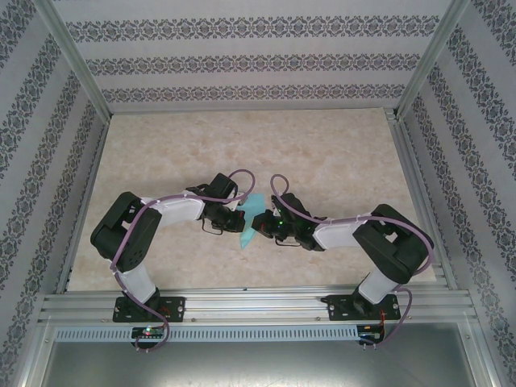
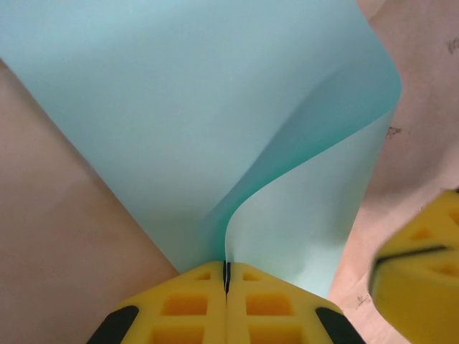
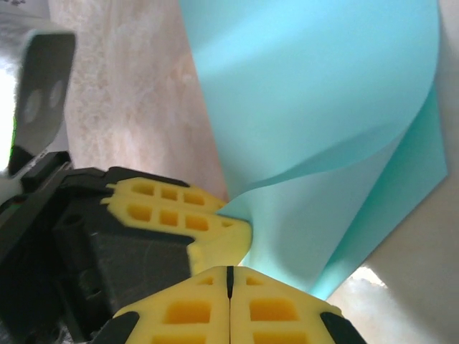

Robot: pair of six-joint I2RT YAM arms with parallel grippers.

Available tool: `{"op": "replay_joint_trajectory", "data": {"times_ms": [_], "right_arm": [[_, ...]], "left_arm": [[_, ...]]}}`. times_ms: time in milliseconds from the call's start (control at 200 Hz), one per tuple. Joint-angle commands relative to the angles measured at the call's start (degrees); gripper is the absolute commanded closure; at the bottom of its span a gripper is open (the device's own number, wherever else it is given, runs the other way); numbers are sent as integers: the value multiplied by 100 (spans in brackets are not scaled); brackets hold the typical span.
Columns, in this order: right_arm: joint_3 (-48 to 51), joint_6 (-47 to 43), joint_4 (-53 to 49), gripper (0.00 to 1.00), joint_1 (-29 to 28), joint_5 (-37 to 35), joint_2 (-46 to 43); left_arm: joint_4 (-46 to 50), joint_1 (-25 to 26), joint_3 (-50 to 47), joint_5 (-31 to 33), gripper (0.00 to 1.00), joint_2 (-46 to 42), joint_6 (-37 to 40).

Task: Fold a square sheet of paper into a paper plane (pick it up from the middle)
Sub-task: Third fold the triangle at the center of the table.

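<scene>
The square sheet of paper (image 1: 251,216) is turquoise and lies between the two arms at the table's middle. My left gripper (image 2: 226,276) is shut on one edge of it. From that pinch the sheet (image 2: 179,107) rises and curls over in a soft bend, one layer lying behind the other. My right gripper (image 3: 230,276) is shut, and the slit between its fingers looks dark and bare. The sheet (image 3: 315,107) lies just beyond its tips. The left fingers (image 3: 179,211) show there, gripping the paper's corner. In the top view the left gripper (image 1: 239,219) and right gripper (image 1: 260,222) nearly touch.
The beige marbled table top (image 1: 322,153) stretches behind and beside the arms. Patterned walls (image 1: 242,56) and an aluminium frame (image 1: 258,302) close in the workspace. The right gripper's yellow fingers (image 2: 423,265) sit close to the paper's right edge.
</scene>
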State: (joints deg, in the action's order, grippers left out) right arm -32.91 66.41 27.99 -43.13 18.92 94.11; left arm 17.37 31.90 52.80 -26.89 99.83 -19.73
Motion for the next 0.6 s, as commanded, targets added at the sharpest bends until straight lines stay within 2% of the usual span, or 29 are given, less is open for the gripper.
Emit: {"op": "replay_joint_trajectory", "data": {"times_ms": [0, 185, 395, 595], "right_arm": [[-190, -182, -39, 95, 89, 51, 223], [-218, -229, -97, 95, 92, 95, 483], [96, -168, -304, 95, 85, -184, 600], [-67, -255, -293, 94, 100, 21, 429]], "left_arm": [[338, 53, -41, 222, 93, 225, 150], [346, 52, -41, 221, 93, 212, 158], [382, 53, -30, 238, 93, 203, 175], [415, 53, -6, 253, 93, 212, 193]]}}
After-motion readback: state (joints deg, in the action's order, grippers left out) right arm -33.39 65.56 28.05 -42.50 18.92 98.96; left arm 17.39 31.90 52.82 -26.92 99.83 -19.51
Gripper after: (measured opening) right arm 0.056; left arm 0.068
